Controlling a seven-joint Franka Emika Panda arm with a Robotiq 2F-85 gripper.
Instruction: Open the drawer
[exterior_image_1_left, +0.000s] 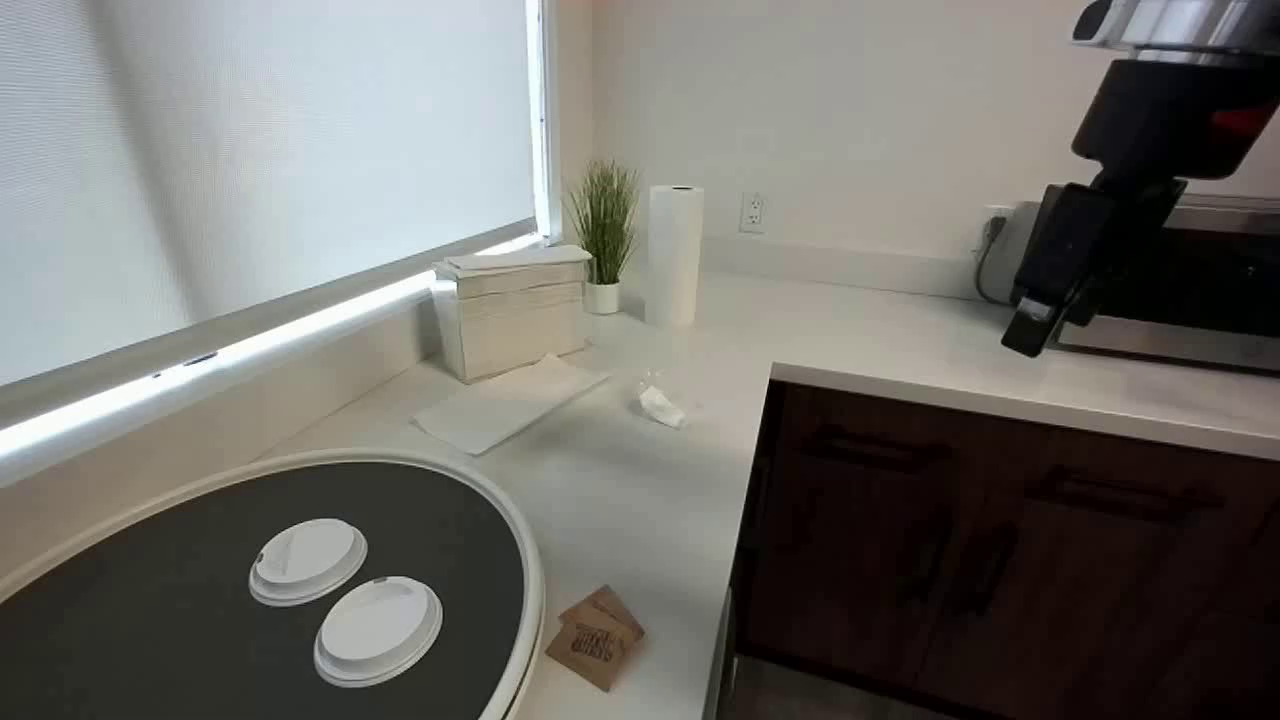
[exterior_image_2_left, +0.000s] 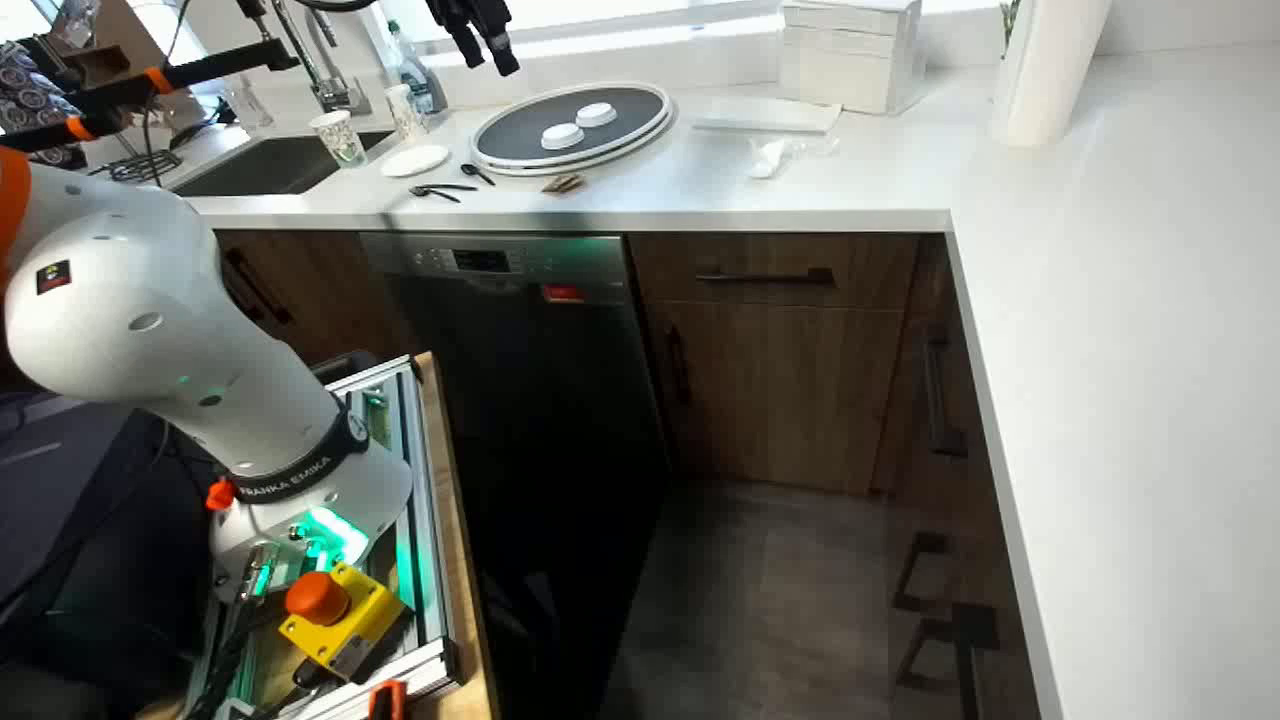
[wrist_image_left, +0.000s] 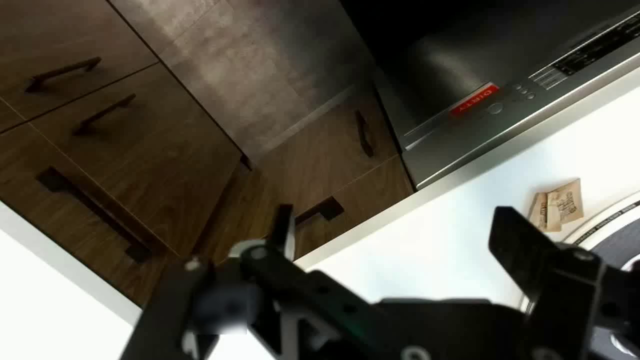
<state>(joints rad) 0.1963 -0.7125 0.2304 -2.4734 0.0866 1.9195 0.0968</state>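
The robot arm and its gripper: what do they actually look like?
The smooth, rounded white arm carries a small dark square label and, lower down, a black band with FRANKA EMIKA in pale letters. The black two-fingered gripper looks angular and jointed.

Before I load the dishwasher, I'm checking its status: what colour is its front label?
Red; the label, reading DIRTY, shows best in the wrist view.

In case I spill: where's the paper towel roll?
In an exterior view, the paper towel roll stands on the counter, right of the potted plant and left of a wall outlet.
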